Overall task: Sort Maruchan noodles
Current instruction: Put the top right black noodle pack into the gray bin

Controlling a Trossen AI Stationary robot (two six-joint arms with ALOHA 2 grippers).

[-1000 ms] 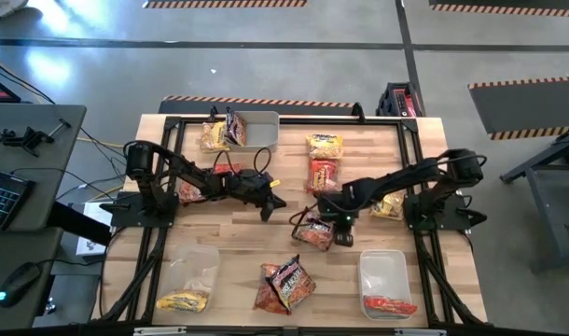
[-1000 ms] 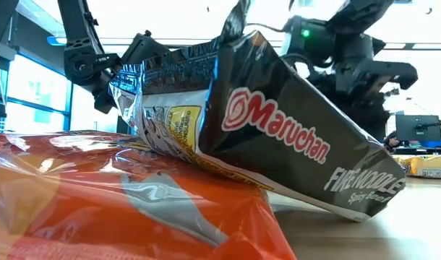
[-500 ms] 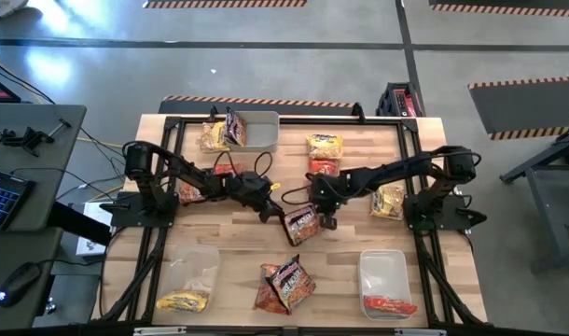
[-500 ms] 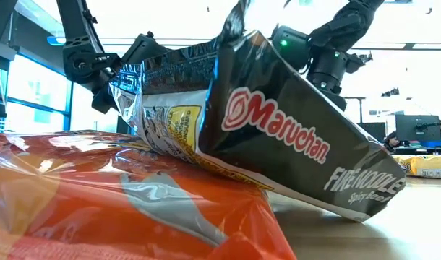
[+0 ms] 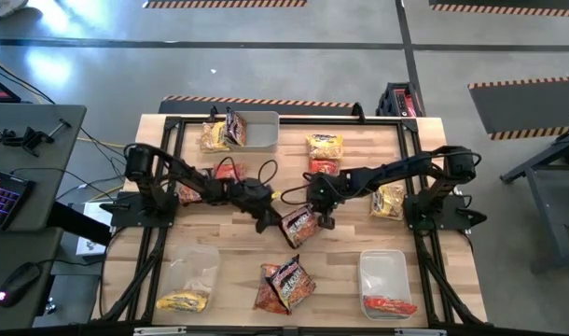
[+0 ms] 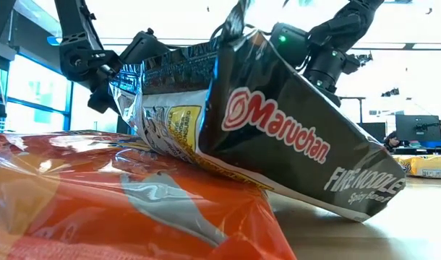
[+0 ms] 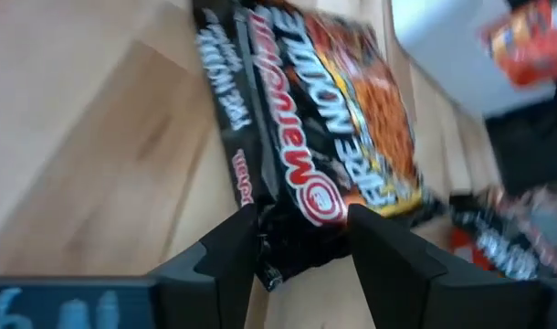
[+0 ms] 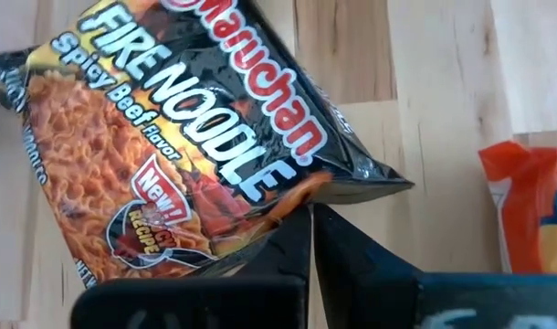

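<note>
I see the wooden tabletop [image 5: 219, 233] from above, carrying three clear bins: one at the far edge [image 5: 262, 131] with a yellow and a dark packet at its side, one near left [image 5: 193, 276] holding a yellow packet [image 5: 182, 301], one near right [image 5: 384, 280] holding a red-orange packet [image 5: 389, 304]. At centre, a black Fire Noodle Spicy Beef packet [image 5: 298, 225] hangs between both arms. My right gripper [image 8: 312, 239] is pinched closed on one corner of it. My left gripper [image 7: 301, 239] stands spread, its fingers [image 7: 225, 251] either side of the packet's opposite end [image 7: 306, 155]. Another dark packet lies on an orange one [image 5: 284, 286] near the front edge. Yellow packets [image 5: 324, 146] and an orange one [image 5: 324, 169] lie farther back.
</note>
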